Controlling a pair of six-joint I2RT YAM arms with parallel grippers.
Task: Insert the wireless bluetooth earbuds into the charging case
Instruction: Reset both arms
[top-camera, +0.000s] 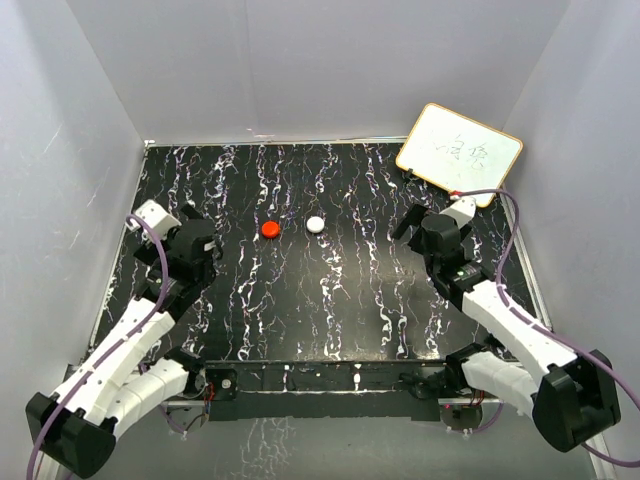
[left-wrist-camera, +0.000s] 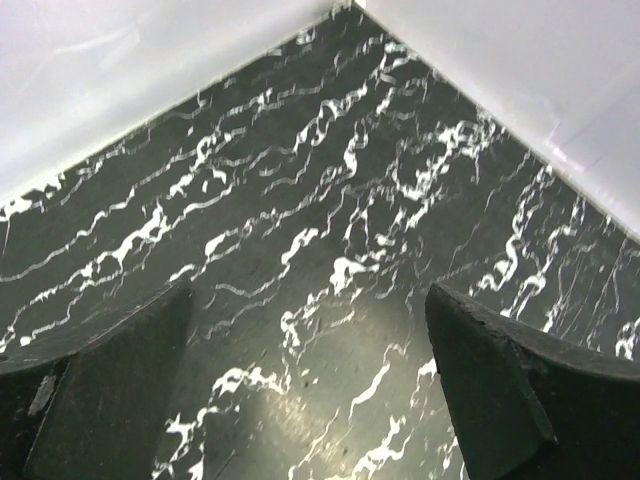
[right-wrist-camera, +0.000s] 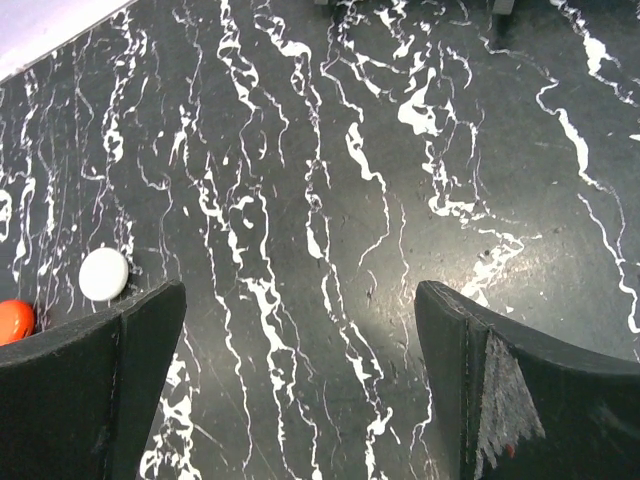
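The charging case (top-camera: 270, 228) is a small round red puck lying on the black marbled mat (top-camera: 330, 300), left of centre toward the back. It peeks in at the left edge of the right wrist view as the charging case (right-wrist-camera: 15, 320). The wireless bluetooth earbuds are out of view. My left gripper (top-camera: 165, 222) hovers at the mat's left side, well left of the case, open over bare mat (left-wrist-camera: 310, 295). On the right, level with the case, my right gripper (top-camera: 420, 218) is open too, with nothing between its fingers (right-wrist-camera: 300, 295).
A white round disc (top-camera: 316, 224) lies just right of the red case and appears as the white disc (right-wrist-camera: 104, 273) in the right wrist view. A small whiteboard (top-camera: 460, 153) leans at the back right corner. White walls enclose the mat on three sides.
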